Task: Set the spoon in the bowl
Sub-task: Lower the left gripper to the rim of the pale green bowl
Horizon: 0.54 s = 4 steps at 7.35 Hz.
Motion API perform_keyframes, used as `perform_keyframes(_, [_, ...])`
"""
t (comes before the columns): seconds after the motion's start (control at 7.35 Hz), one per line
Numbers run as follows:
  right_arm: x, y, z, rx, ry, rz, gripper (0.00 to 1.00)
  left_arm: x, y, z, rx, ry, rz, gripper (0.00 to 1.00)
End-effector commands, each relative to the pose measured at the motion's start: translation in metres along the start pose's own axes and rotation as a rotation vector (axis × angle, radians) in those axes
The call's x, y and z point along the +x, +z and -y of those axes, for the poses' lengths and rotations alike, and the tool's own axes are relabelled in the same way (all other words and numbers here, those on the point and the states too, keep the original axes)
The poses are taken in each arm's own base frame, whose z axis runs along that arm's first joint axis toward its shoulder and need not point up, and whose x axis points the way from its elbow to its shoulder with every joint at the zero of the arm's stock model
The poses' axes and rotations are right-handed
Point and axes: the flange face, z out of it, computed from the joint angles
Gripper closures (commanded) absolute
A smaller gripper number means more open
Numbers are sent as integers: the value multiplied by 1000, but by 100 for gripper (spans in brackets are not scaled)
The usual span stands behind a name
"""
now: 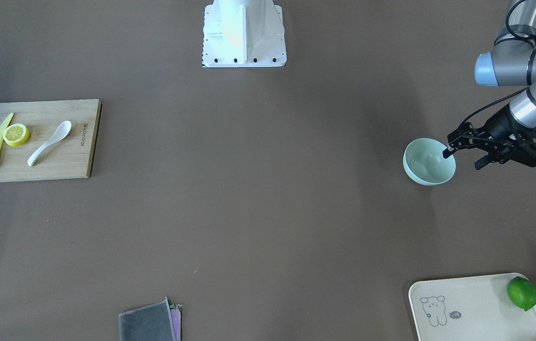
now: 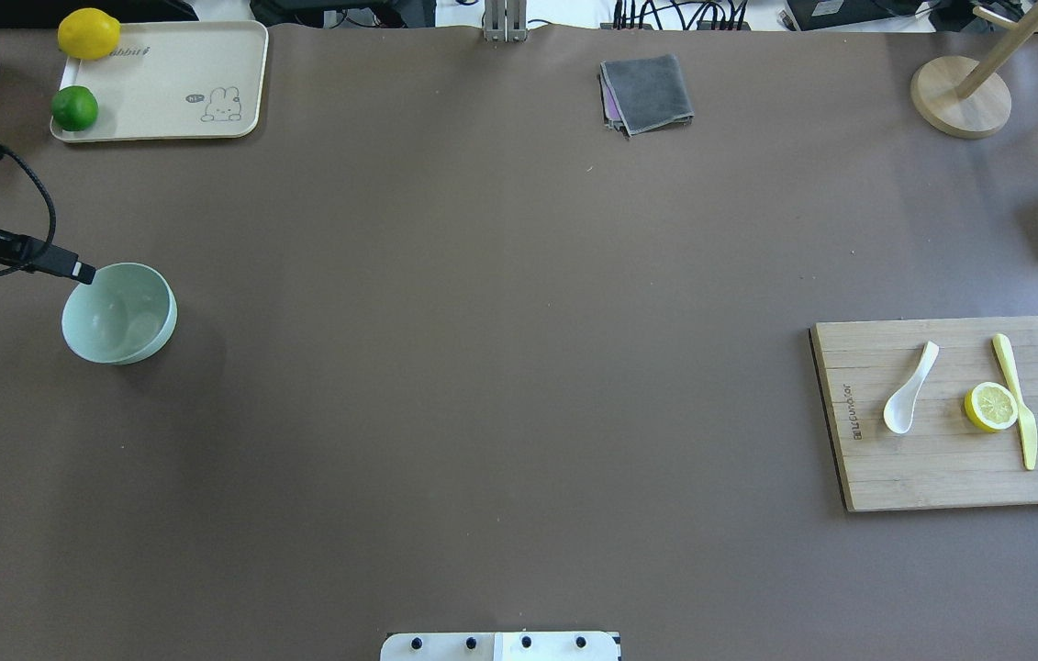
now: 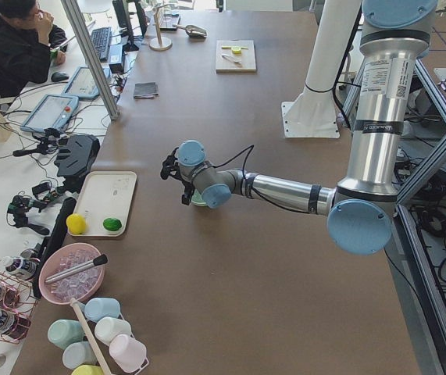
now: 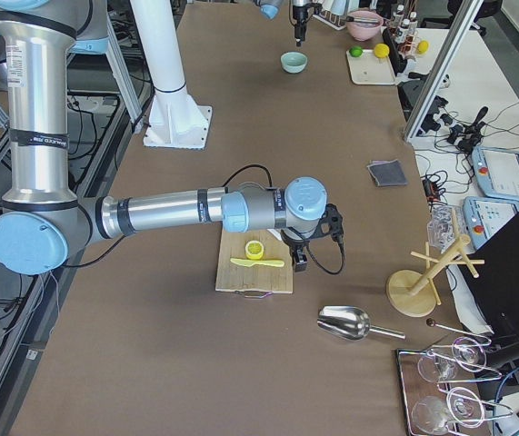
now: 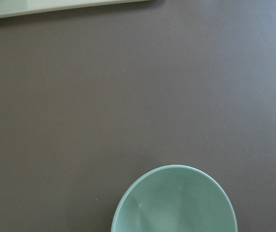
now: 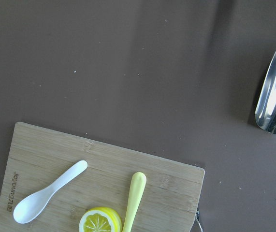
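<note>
One camera sits behind my shoulders, looking forward and down across the whole desk (image 2: 519, 367). Another faces me from the far side, steeply down, my base (image 1: 244, 33) at its top. Both take in the bowl (image 2: 119, 314) and the cutting board (image 2: 941, 468), sides swapped. Two wide views look along the desk from either end. My left wrist camera hangs close over the bowl's rim; my right wrist one looks down, close, on the cutting board and spoon (image 6: 50, 193).

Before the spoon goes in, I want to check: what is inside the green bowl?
The bowl looks empty, inner wall bare. The left gripper covers a small part near its rim.
</note>
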Motion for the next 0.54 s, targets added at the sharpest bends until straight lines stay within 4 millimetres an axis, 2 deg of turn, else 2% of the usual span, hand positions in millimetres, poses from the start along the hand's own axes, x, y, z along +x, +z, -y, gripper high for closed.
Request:
perform_keyframes(0.0, [-22, 7, 9, -9, 3, 14, 0, -5, 27, 3, -29, 7, 5, 2])
perform_keyframes(0.41, [-61, 16, 15, -30, 75, 25, 0, -4, 34, -3, -44, 12, 5, 5])
